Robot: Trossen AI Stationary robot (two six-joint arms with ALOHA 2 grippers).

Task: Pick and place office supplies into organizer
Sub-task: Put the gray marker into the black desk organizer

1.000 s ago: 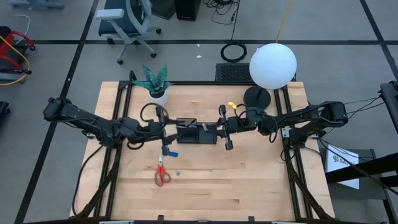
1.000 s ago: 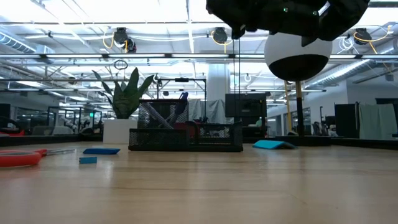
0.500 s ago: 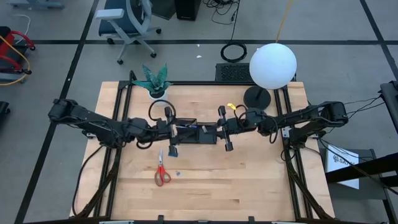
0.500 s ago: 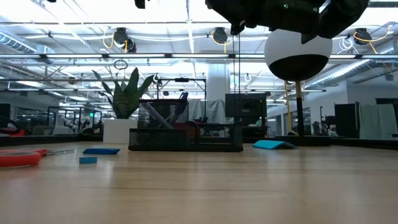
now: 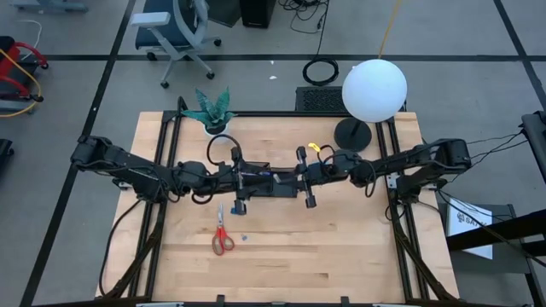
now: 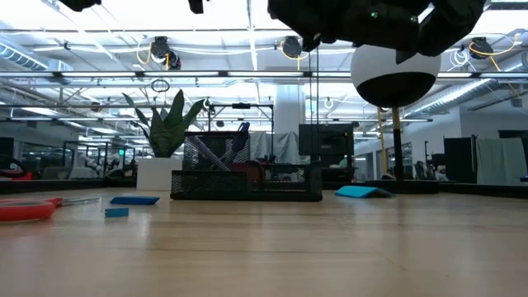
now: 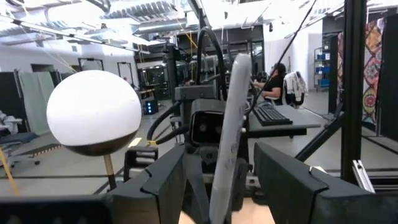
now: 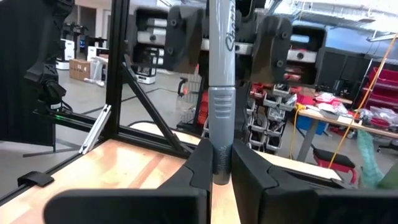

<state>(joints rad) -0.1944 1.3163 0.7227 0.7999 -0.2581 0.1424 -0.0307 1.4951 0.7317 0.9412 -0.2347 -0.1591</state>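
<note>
My right gripper [image 8: 222,163] pinches a grey pen [image 8: 221,93]; left gripper [image 7: 219,177] spread around it. Scissors [image 5: 222,238], note pad [image 6: 134,200] still outside the organizer [image 6: 247,183].

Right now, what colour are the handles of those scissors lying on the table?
Red. The scissors show best in the high view, lying on the wooden table.

We see two dark, jointed robot arms [image 5: 128,170] draped with looping black cables [image 5: 217,145], each ending in blocky matte-black fingers [image 7: 158,186].
</note>
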